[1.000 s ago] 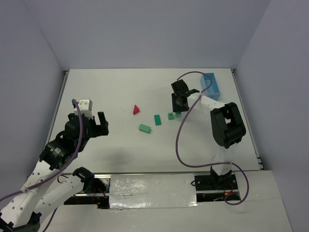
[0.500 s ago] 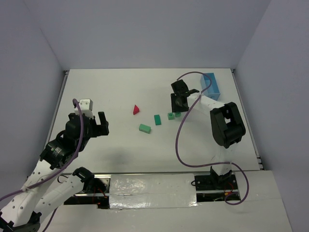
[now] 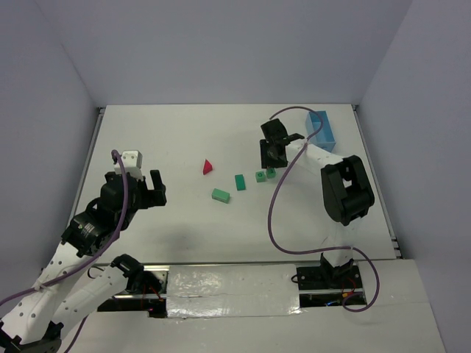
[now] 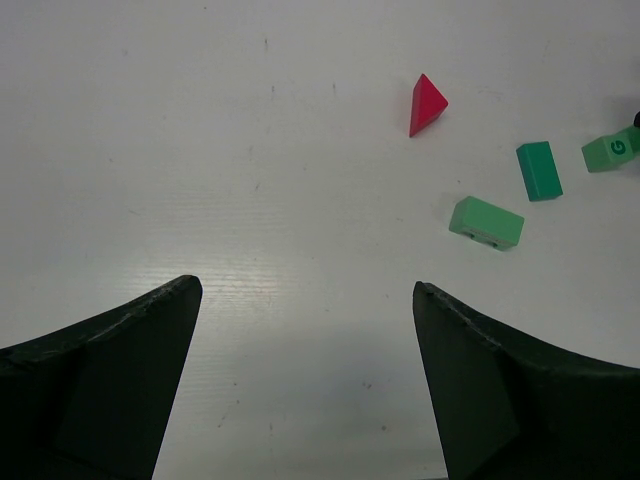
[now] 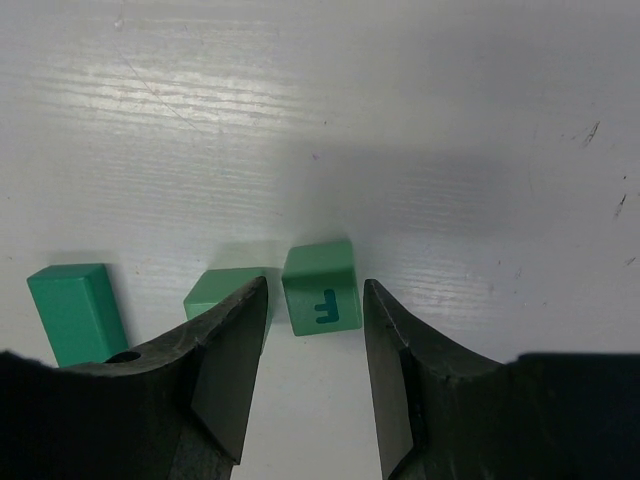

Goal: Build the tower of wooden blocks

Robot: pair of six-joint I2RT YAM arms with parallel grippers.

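Observation:
My right gripper (image 5: pixel 313 292) is open low over the table, and a green cube marked F (image 5: pixel 321 288) rests between its fingertips with a thin gap on each side. A second green cube (image 5: pixel 218 292) sits just left, partly behind the left finger. A dark green rectangular block (image 5: pixel 75 312) lies further left. In the top view the two cubes (image 3: pixel 260 176) (image 3: pixel 271 173) sit side by side below the right gripper (image 3: pixel 271 162). A dark green block (image 3: pixel 240 182), a light green block (image 3: pixel 221 195) and a red triangular piece (image 3: pixel 207 166) lie apart to the left. My left gripper (image 4: pixel 305 290) hangs wide open and empty over bare table.
A light blue tray (image 3: pixel 321 130) stands at the back right, close behind the right arm. The right arm's purple cable (image 3: pixel 274 213) loops over the table in front of the blocks. White walls (image 3: pixel 221 51) enclose the table.
The right gripper's jaws have spread wider around the F cube, leaving it on the table, and the gripper has drawn back slightly. The left arm has barely moved.

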